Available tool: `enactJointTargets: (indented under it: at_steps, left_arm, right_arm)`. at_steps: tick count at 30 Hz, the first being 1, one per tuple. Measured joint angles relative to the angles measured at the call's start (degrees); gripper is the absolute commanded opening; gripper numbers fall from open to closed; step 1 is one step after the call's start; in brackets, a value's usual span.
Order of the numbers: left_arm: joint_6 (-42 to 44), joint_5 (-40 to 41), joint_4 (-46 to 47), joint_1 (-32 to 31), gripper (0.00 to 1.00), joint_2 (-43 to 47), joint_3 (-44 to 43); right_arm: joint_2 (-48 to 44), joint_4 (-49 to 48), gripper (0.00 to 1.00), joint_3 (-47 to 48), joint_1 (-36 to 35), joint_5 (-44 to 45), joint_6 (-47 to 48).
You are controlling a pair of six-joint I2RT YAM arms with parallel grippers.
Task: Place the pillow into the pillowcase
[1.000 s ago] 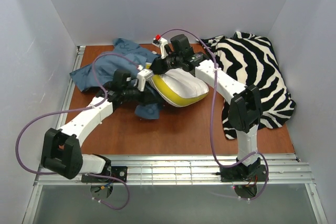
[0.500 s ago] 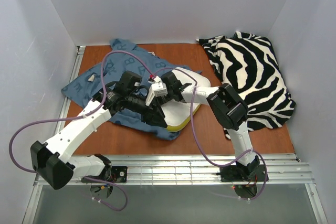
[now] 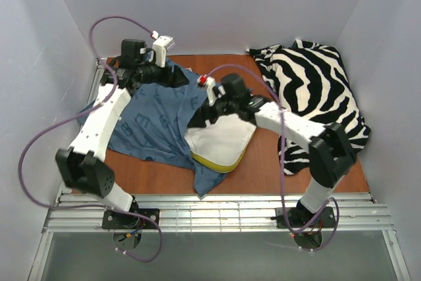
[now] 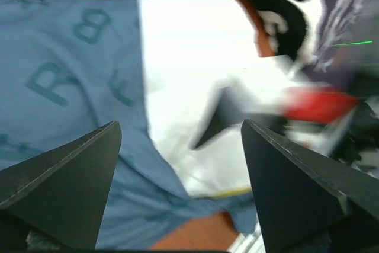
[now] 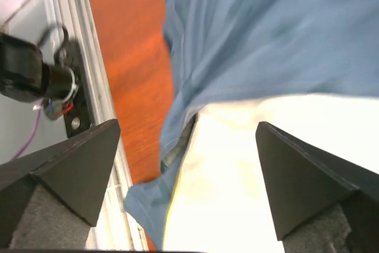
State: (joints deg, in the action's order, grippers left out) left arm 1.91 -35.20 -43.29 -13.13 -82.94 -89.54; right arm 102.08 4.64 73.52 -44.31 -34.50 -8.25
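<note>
Far left: left gripper (image 3: 176, 78), jaws apart, empty, over the pillowcase (image 3: 141, 123) spread on the table (image 3: 263, 162); letters R, B, F legible. The pillow (image 3: 220, 141) lies on its right part, right gripper (image 3: 199, 118) above it, jaws apart, empty. Rightmost: zebra-striped cloth (image 3: 316, 97).

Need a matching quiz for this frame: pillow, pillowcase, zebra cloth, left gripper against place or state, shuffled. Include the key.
1. pillow
2. pillowcase
3. zebra-striped cloth
4. left gripper

A. blue, spread out at left
B. jaws open, nothing held
C. heaped at far right
D. white, in the middle, yellow edge showing

Pairs: 1-D, 2-A, 3-C, 4-B
</note>
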Motion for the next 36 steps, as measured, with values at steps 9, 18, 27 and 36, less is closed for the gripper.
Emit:
enactJointTargets:
  at_steps: [9, 18, 27, 36]
  left_arm:
    - [7.69, 20.52, 5.27, -8.48, 0.79, -26.29, -7.65]
    - [9.16, 31.71, 13.29, -15.8, 0.8, -38.66, -13.07]
    - [7.13, 33.53, 15.52, -13.86, 0.85, -39.21, -20.35]
    - [5.79, 24.41, 10.91, -13.25, 0.85, -41.42, -29.2]
  right_arm:
    - [0.83, 7.65, 0.94, 11.98, 20.33, 8.83, 11.23]
    - [19.17, 11.23, 0.75, 15.21, 23.82, 14.86, 14.97]
    - [14.23, 9.16, 0.01, 9.97, 23.41, 8.33, 19.3]
    - [5.33, 3.1, 0.01, -4.63, 17.07, 8.2, 23.5]
